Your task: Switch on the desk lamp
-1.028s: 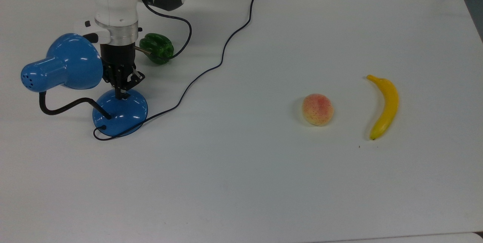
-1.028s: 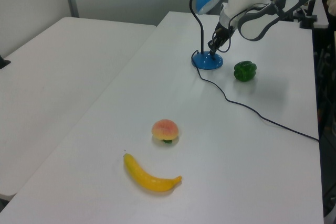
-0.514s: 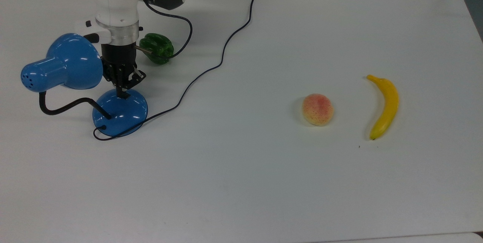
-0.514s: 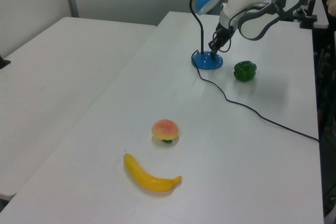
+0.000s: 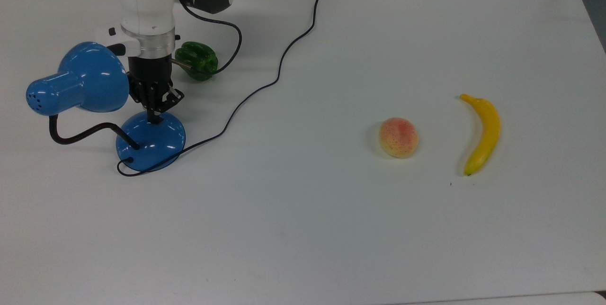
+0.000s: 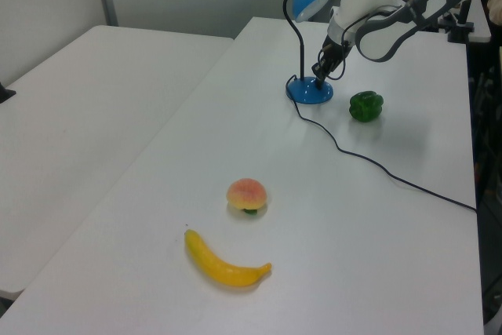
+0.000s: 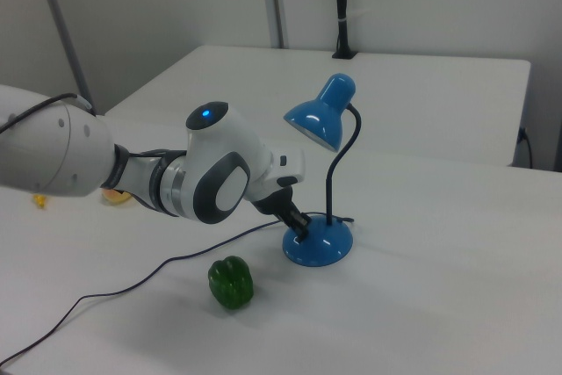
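The gripper [image 5: 152, 114] is pointing down at the desk lamp [image 5: 150, 140], its dark fingers drawn together into a narrow tip that is holding nothing. In the top view that tip is sitting at the far edge of the lamp's round blue base [image 5: 161, 146], and in the left view [image 6: 319, 80] and the right view [image 7: 301, 227] it is also meeting the top of the dome; whether it is actually pressing the surface or hanging just off it I cannot tell.

The lamp is standing directly under the gripper, base flat on the white table [image 5: 331, 229]. Its black gooseneck [image 5: 80, 135] is rising from the base just beside the fingertips, on the top view's left of them, and bending away to the blue shade [image 5: 78, 80], which is hanging beside the arm's wrist at the top view's left. In the right view the shade [image 7: 320, 113] is sitting above and to the right view's right of the gripper, opening tilted downward. No glow is showing from the shade in any view. The thin black cord [image 5: 265, 86] is leaving the base near the gooseneck, looping close to the base and then running away from the gripper to the table's far edge.

A green bell pepper [image 5: 196, 60] is lying near the wrist, on the side opposite the shade. Well apart from the gripper, across the table, a peach [image 5: 398, 137] is lying with a banana [image 5: 483, 133] just beyond it.
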Action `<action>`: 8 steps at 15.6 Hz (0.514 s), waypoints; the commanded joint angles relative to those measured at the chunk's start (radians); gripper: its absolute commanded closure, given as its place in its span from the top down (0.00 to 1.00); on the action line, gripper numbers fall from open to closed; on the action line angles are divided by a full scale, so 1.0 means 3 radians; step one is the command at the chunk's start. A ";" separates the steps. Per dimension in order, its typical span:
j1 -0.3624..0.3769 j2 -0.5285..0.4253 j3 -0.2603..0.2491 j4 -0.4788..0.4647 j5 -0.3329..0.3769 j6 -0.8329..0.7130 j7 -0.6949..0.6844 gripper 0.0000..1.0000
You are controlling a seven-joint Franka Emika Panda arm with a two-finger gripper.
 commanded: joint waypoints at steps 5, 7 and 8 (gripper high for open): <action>-0.0049 0.0176 0.0003 0.0023 -0.0167 0.0260 0.0076 0.00; -0.0049 0.0155 0.0003 0.0018 -0.0177 0.0250 0.0071 0.00; -0.0049 0.0130 0.0003 0.0013 -0.0177 0.0219 0.0066 0.00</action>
